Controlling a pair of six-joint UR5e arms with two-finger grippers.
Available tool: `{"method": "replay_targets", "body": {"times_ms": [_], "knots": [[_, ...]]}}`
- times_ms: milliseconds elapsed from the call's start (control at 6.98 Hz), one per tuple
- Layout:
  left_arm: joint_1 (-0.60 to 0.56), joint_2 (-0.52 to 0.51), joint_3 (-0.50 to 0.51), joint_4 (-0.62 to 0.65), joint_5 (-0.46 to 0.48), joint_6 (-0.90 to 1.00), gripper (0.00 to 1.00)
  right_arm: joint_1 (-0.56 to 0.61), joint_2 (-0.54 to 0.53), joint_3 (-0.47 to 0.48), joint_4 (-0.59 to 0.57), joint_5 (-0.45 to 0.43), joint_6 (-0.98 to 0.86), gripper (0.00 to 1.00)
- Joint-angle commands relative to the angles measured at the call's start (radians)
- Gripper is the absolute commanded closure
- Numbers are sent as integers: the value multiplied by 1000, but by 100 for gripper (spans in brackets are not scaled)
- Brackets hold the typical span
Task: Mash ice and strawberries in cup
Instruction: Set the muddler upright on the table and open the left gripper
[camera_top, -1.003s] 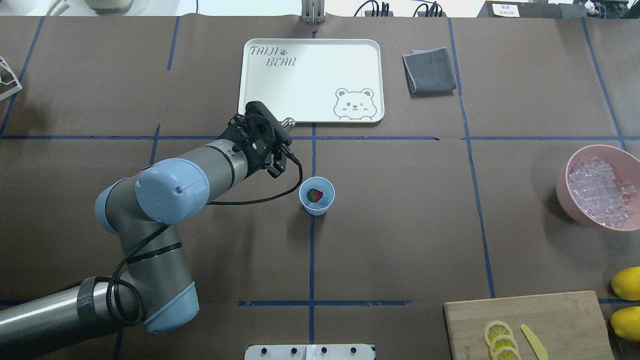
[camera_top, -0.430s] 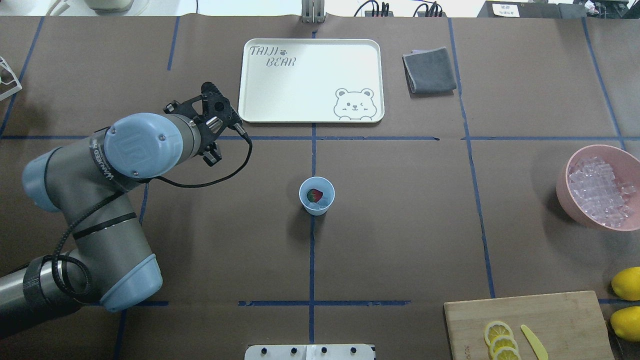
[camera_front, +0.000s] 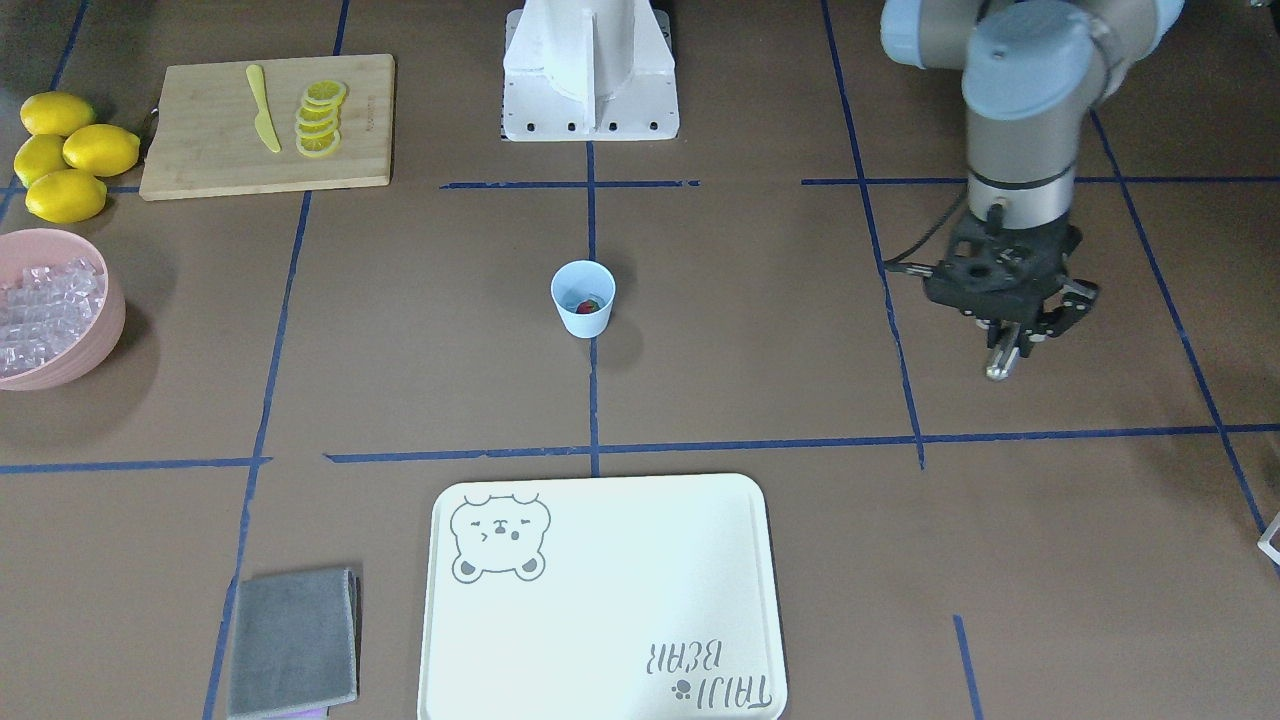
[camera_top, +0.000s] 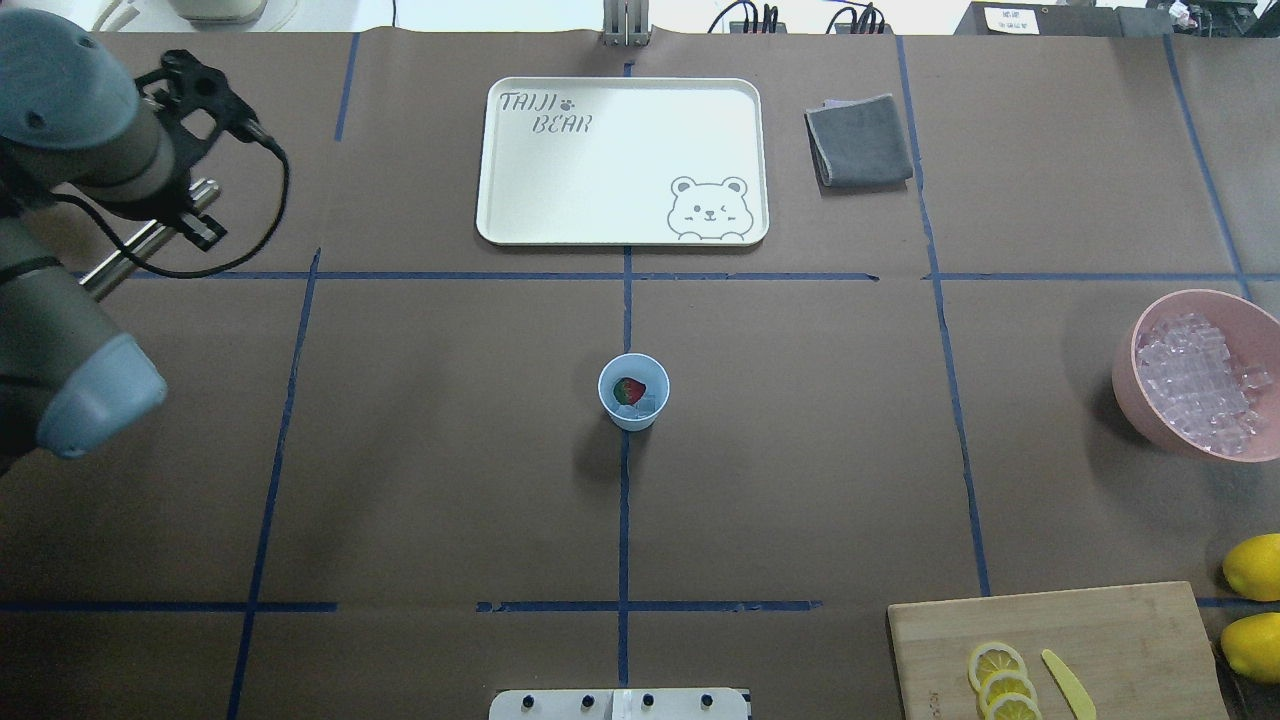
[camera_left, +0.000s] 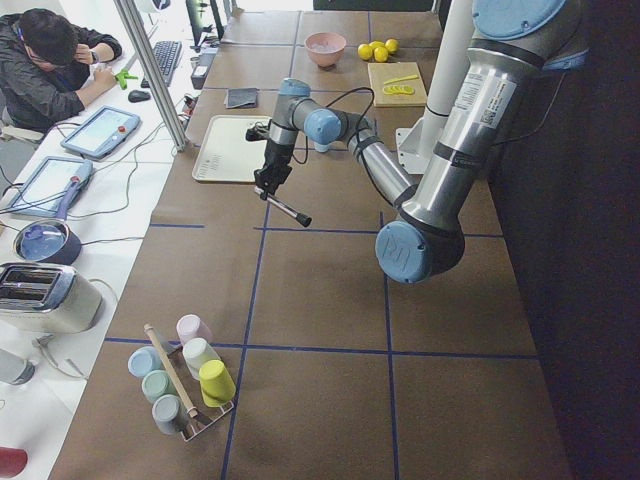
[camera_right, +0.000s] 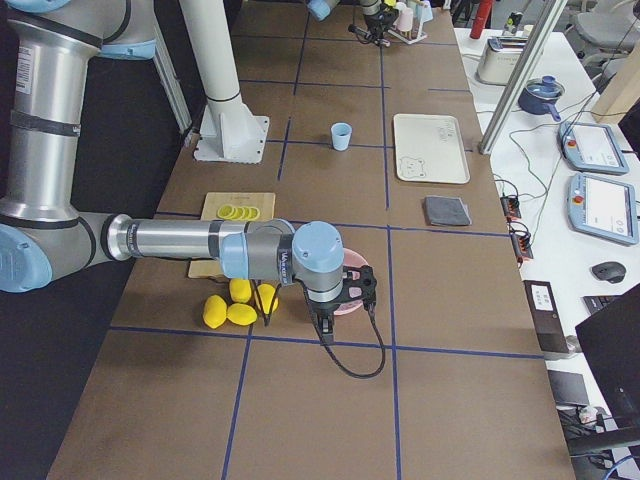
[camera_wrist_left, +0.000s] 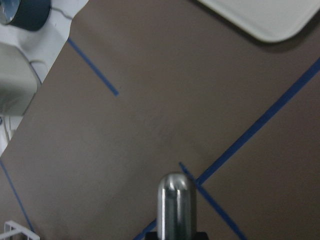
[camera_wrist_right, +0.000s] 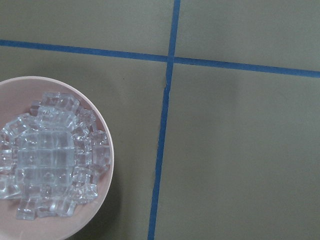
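Far left: left gripper (camera_front: 1012, 338) clamped on a tilted metal rod (camera_front: 997, 365), well apart from the cup. Centre of the table: light blue cup (camera_top: 633, 392), upright, with the strawberry (camera_top: 628, 389) and ice (camera_top: 650, 404) inside. Far right: pink bowl (camera_top: 1130, 375) heaped with loose ice cubes (camera_top: 1195, 385). Near that bowl: right gripper (camera_right: 325, 335), seen only from the side, so impossible to tell whether parted or closed.
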Motion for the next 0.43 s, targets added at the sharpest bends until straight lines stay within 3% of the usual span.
{"method": "replay_targets", "body": {"times_ms": [0,143,287], "knots": [[-142,90,39,-12,-156,-129,96,0,0,1,0,0,0,1],[-180,112,77,-38,-255,-168,97,0,0,1,0,0,0,1],[-188,201,99,-170,-288,-181,98,0,0,1,0,0,0,1]]}}
